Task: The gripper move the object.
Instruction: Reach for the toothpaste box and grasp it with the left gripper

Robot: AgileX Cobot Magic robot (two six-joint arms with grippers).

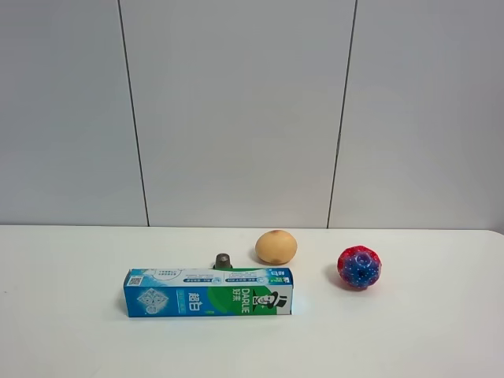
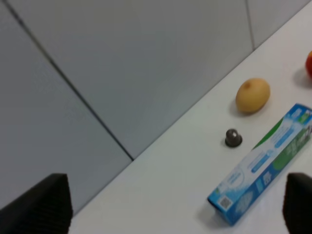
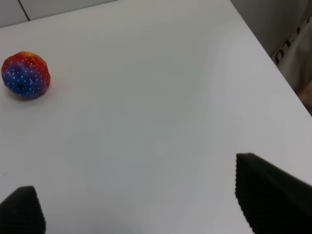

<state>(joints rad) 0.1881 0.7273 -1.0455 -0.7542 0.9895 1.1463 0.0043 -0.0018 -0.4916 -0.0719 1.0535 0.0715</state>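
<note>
A blue and green toothpaste box (image 1: 208, 291) lies on the white table (image 1: 71, 339), left of centre; it also shows in the left wrist view (image 2: 263, 168). A small dark grey cap (image 1: 223, 260) stands just behind it (image 2: 233, 138). A yellow-brown rounded fruit (image 1: 276, 246) lies behind the box's right end (image 2: 252, 95). A red and blue dotted ball (image 1: 359, 268) sits to the right (image 3: 26, 75). My left gripper (image 2: 168, 214) is open and empty, well away from the box. My right gripper (image 3: 146, 204) is open and empty, far from the ball. Neither arm shows in the exterior view.
A grey panelled wall (image 1: 236, 110) rises behind the table. The table's right edge (image 3: 273, 68) shows in the right wrist view, with something pale beyond it.
</note>
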